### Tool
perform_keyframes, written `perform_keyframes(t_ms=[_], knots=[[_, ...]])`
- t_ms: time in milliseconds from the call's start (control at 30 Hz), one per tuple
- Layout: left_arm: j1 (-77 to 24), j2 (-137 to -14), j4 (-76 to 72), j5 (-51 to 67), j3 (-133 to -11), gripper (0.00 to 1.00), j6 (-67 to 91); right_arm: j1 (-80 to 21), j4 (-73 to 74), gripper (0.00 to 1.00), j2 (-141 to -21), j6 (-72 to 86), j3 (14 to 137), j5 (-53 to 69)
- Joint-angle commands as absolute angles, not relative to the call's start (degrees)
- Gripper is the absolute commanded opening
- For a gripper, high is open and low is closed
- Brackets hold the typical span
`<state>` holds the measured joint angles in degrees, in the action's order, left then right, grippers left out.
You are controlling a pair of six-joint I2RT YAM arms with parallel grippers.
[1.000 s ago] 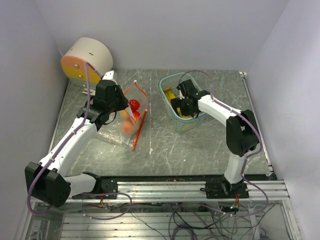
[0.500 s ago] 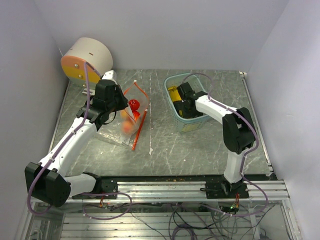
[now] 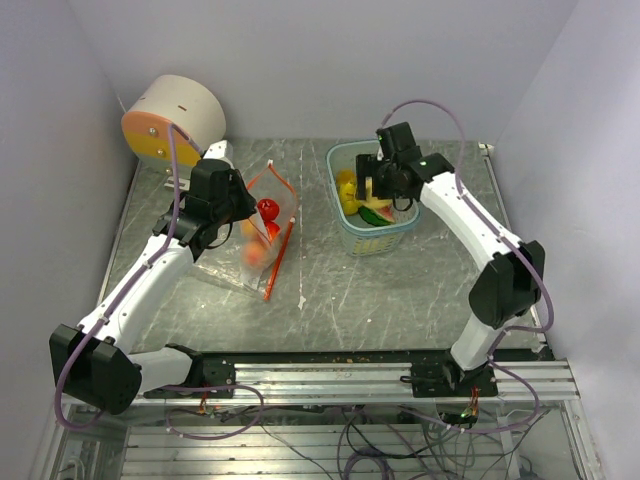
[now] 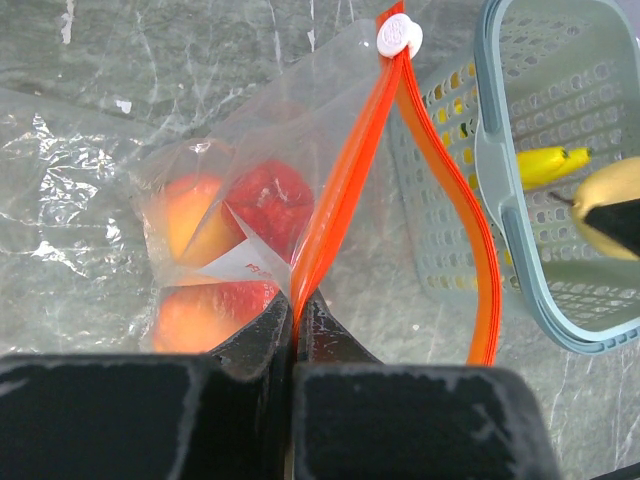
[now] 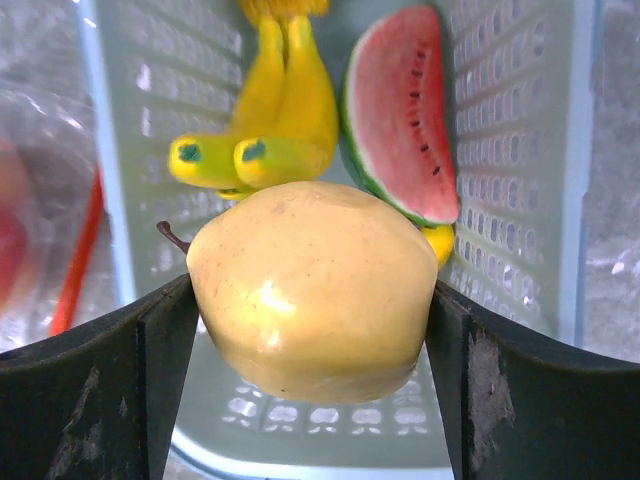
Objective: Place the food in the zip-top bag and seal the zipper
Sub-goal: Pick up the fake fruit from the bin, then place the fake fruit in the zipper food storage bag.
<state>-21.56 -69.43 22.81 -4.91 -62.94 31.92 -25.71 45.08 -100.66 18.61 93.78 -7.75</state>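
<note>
**Bag pinched at the zipper, yellow fruit held over the basket**

The table (image 3: 400, 290) is a grey, scratched, marbled sheet boxed in by plain pale walls (image 3: 330, 70) at the back and on both sides. An aluminium rail (image 3: 330, 372) runs along its near edge, with loose cables below it. A round drum with an orange face (image 3: 172, 118) stands in the back left corner.

The left arm (image 3: 150, 270) reaches forward and inward from its base, its wrist over the zip-top bag (image 4: 200, 160), which lies left of centre on the table. Its jaws are pressed together on the bag's orange zipper strip near one end. The other orange strip stands apart from it, away from the jaws, so the mouth stands open, and they meet at the white slider (image 4: 399, 37). Inside the clear bag lie orange-pink peaches (image 4: 185, 215) and a red piece (image 4: 270, 205), touching one another.

The right arm (image 3: 470, 215) arches up from its base and leans back and inward, its wrist above the pale blue basket (image 3: 372, 243), which stands just right of the bag. Its jaws are wide and clamped on a pale yellow fruit (image 5: 315, 290) with a short brown stem, one finger on each side. The fruit hangs over the basket's inside. Below it, on the basket floor, lie yellow bananas (image 5: 270, 125) and a watermelon slice (image 5: 400, 120), side by side.
</note>
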Motion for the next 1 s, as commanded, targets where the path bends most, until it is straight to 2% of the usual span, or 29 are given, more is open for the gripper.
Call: perform_keyframes(t_ms=[0, 400, 667, 967], knots=[[-21.2, -68.2, 21.7, -4.2, -63.8, 0.07, 31.6, -23.8, 42.5, 0.29, -98.3, 20.7, 95.1, -2.1], [-21.2, -69.3, 19.3, -0.3, -63.5, 0.07, 32.0, -19.9, 33.6, 0.31, -94.4, 22.3, 98.9, 19.8], [-21.2, -71.3, 17.3, 2.5, -65.1, 0.07, 32.2, -24.9, 16.5, 0.31, -96.8, 31.3, 100.7, 40.5], [-21.2, -71.5, 17.4, 3.0, -65.5, 0.07, 32.2, -33.1, 0.6, 0.33, -99.8, 43.0, 92.2, 44.2]])
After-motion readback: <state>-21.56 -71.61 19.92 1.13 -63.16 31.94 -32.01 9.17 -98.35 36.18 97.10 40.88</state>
